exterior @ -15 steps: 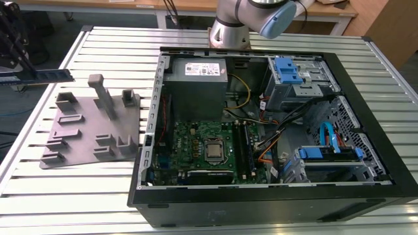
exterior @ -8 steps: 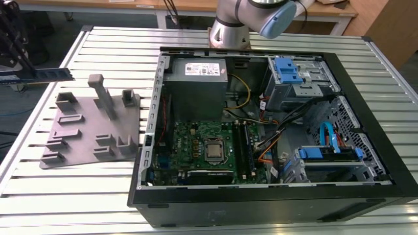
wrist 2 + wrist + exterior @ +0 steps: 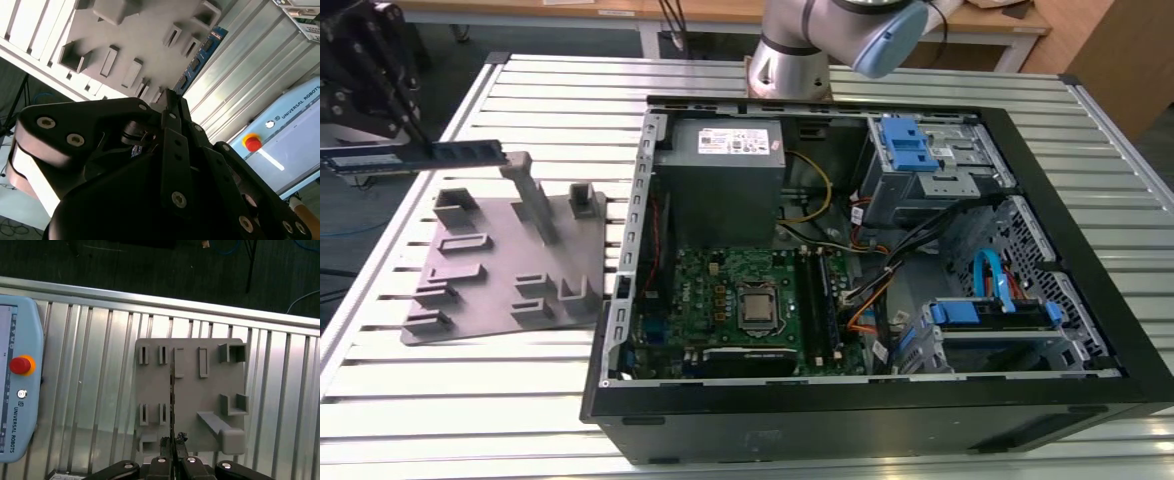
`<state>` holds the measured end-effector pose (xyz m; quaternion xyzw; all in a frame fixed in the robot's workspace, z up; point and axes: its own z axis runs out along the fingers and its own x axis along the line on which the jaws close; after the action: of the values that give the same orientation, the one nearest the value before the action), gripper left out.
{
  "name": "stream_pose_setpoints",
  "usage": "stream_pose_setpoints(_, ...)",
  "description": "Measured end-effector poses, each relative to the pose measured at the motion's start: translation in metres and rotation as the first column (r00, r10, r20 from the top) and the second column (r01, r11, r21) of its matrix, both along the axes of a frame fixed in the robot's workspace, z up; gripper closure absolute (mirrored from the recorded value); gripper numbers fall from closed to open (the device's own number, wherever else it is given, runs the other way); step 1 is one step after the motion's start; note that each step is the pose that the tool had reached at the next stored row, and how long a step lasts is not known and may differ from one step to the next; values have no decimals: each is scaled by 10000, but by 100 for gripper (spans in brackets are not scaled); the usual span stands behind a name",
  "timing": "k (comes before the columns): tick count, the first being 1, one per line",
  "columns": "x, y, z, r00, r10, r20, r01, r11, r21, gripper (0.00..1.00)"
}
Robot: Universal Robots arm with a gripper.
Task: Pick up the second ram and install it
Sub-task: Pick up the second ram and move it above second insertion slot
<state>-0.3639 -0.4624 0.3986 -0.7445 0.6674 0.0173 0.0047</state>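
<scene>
Jaws clamped on the second ram (image 3: pixel 454 152), grey fixture tray (image 3: pixel 480 270) below them; a firm, level hold should prevent twisting

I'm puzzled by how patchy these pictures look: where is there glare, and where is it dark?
Exterior view: even light, a sheen on the ribbed table, the computer case dimmer inside. First wrist view: bright streaks on the slats, the floor beyond nearly black, soft shadows on the grey tray. Second wrist view: the gripper, jaws shut on the second ram, is a dark foreground mass.
</scene>
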Motion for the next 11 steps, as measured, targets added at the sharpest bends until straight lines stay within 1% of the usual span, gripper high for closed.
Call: stream_pose_setpoints(11,391,0,0,10000,1,-13,-1,10000,0,86)
